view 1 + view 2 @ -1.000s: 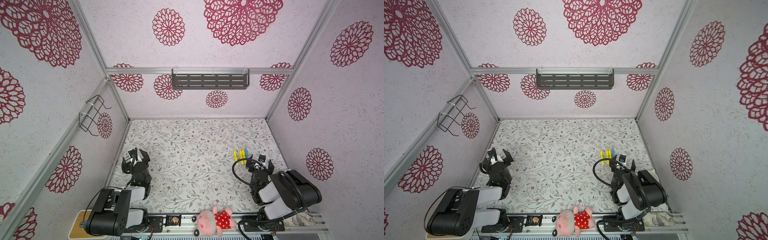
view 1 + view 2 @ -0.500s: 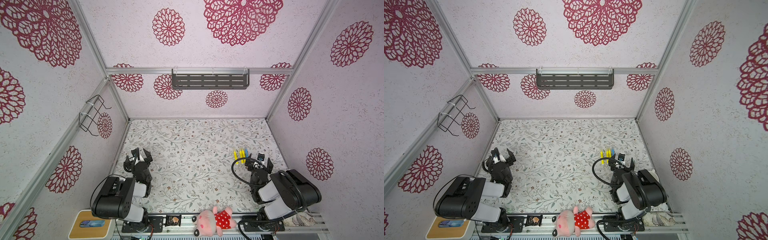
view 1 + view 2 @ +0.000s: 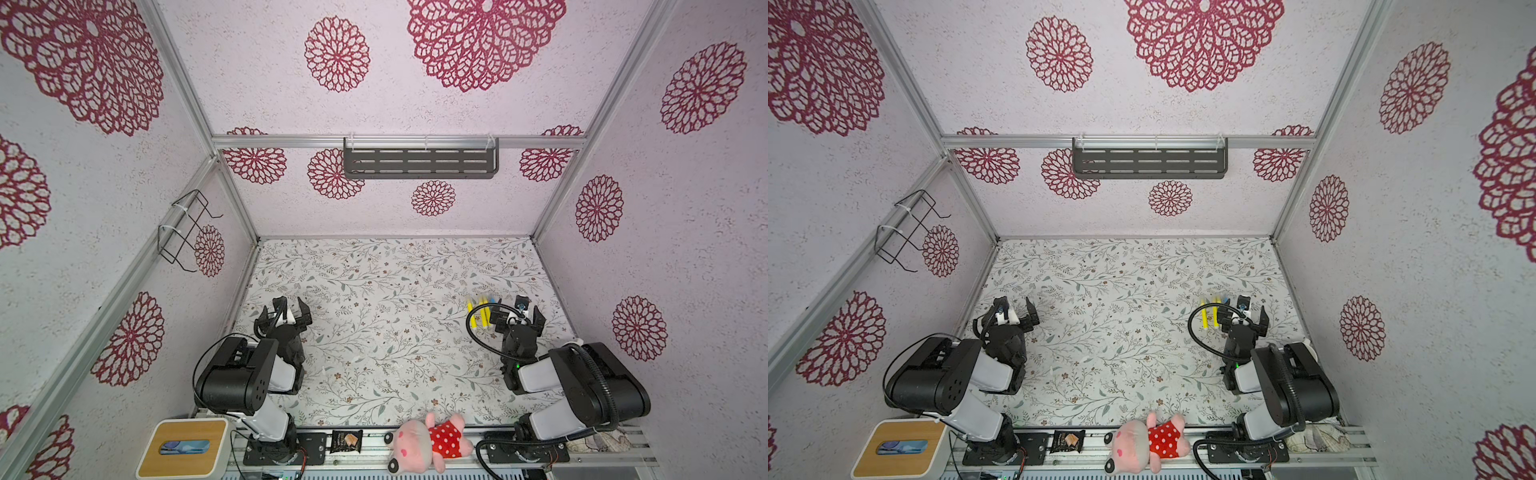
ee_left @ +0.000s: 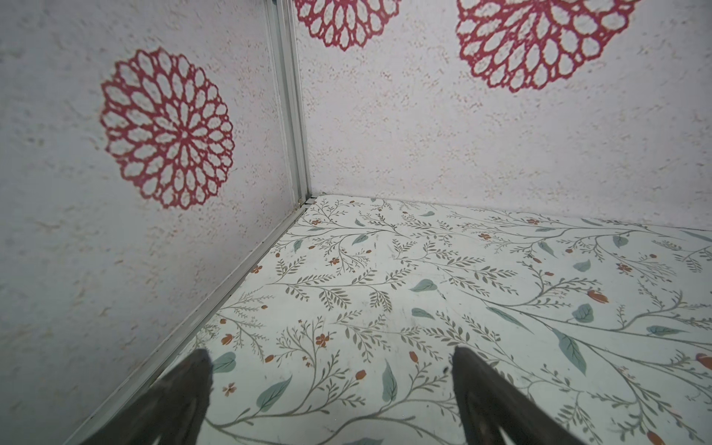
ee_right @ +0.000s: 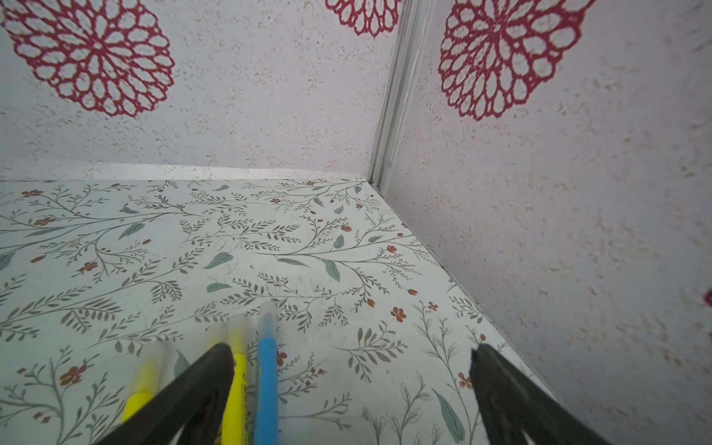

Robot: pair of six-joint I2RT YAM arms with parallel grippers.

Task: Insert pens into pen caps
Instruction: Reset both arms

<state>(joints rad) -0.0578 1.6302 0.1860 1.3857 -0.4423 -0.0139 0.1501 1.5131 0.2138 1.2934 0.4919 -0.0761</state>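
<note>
**Several pens (image 3: 480,311) bunched by the right edge, nothing gripped**

Both grippers stood with fingers spread wide and empty. The yellow ones and one blue pen (image 5: 266,370) lay side by side near the tabletop's (image 3: 374,270) right edge, about midway between front and back. The right gripper (image 5: 350,352) hovered well above them, not touching them. The left gripper (image 4: 329,354) hovered by the left edge. The pale pen caps seemed to be on the pens themselves. The pens looked light, stiff and smooth, and likely to roll. A mid-barrel pinch across the width, tip left free, seemed best.
</note>
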